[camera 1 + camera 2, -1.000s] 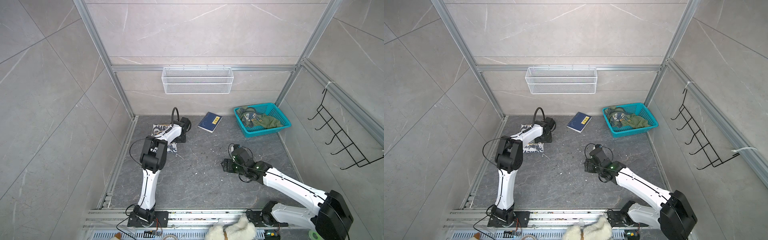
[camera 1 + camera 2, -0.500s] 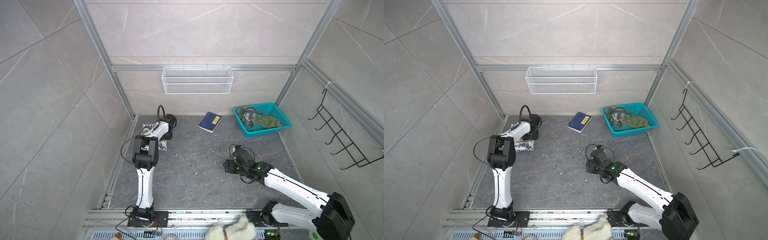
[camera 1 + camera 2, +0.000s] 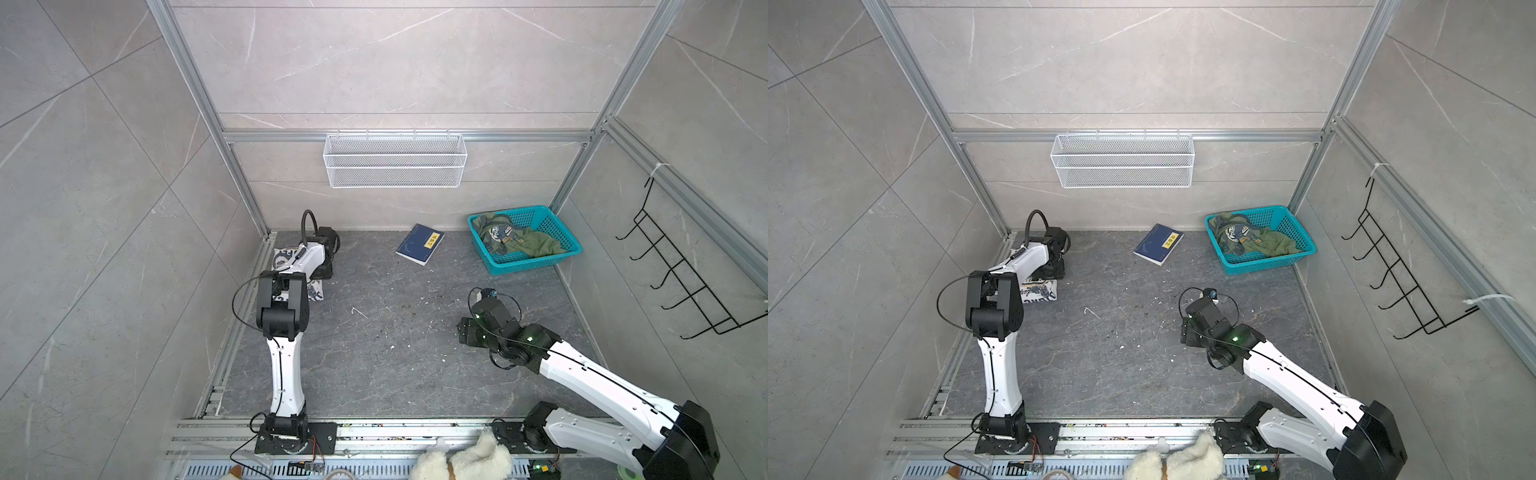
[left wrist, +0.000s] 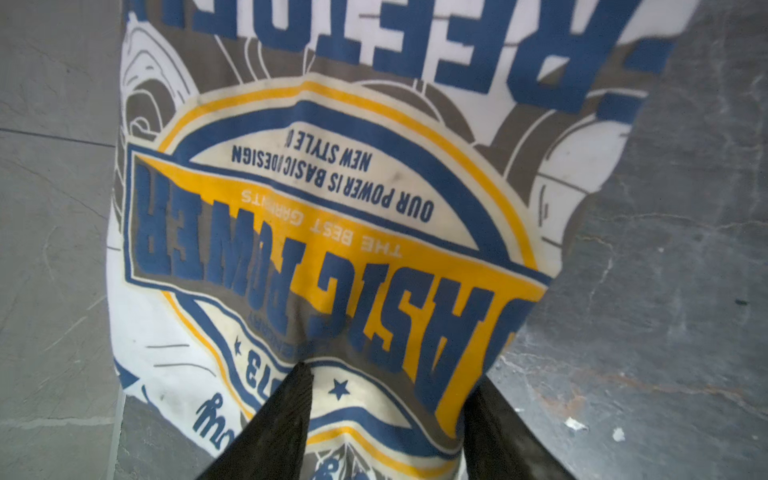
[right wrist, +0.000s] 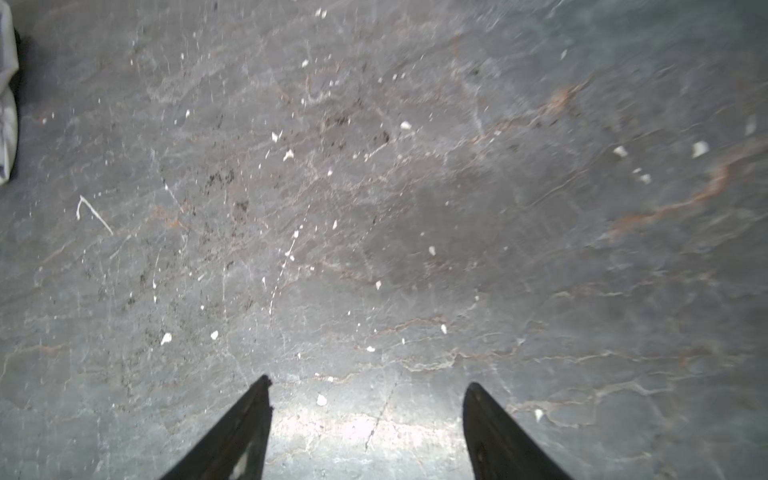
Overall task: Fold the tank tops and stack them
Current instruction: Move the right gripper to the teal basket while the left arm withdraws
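Observation:
The white tank top (image 4: 332,216) lies folded on the floor by the back left corner, badge print up, and shows in both top views (image 3: 314,291) (image 3: 1038,291) partly under my left arm. My left gripper (image 4: 390,374) stands low over it, open, with a bulge of the cloth between its fingers (image 4: 286,415). In the top views the wrist hides the jaws (image 3: 322,272). The olive green tank top (image 3: 525,246) (image 3: 1260,244) lies crumpled in the teal basket (image 3: 536,266). My right gripper (image 5: 365,384) (image 3: 465,332) hangs open over bare floor, right of centre.
A navy book (image 3: 419,244) lies on the floor at the back middle. A white wire basket (image 3: 395,160) hangs on the back wall and a black hook rack (image 3: 685,282) on the right wall. A plush thing (image 3: 465,461) sits at the front rail.
My left arm has swung left toward the back corner, and the white tank top has shifted left with it. The right gripper has moved slightly to the right.

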Tool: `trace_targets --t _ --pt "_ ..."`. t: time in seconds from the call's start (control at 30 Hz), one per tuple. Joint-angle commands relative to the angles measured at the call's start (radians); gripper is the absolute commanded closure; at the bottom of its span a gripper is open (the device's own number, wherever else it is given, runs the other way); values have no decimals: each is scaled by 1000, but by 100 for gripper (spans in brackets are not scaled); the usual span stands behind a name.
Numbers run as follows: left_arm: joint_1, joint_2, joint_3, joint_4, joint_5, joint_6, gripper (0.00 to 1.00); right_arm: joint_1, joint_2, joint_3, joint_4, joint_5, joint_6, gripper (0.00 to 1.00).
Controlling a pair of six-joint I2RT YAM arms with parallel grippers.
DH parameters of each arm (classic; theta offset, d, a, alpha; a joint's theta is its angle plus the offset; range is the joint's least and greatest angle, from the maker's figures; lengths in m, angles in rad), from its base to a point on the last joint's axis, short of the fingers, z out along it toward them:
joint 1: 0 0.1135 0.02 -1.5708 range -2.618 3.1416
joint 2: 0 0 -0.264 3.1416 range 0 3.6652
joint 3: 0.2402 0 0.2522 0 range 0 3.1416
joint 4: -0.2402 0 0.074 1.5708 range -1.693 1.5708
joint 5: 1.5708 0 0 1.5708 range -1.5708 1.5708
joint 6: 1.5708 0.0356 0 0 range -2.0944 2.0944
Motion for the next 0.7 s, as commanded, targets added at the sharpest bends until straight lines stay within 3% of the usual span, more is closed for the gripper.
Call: trace_targets --t 0.0,0.3,0.43,0.57,0.67 --pt "-3 -176 -55 -12 61 -71 33 2 12 72 -33 142 -4 25" --pt "-50 -819 -615 291 334 -173 19 -54 218 227 118 408 -134 23" --pt "-61 -1046 -817 392 404 -180 17 -97 265 239 285 418 -265 21" --pt "-65 -1222 -988 501 487 -225 13 -170 364 347 257 391 -297 7" --pt "-66 -1298 -1060 549 540 -228 11 -233 454 426 261 315 -302 6"
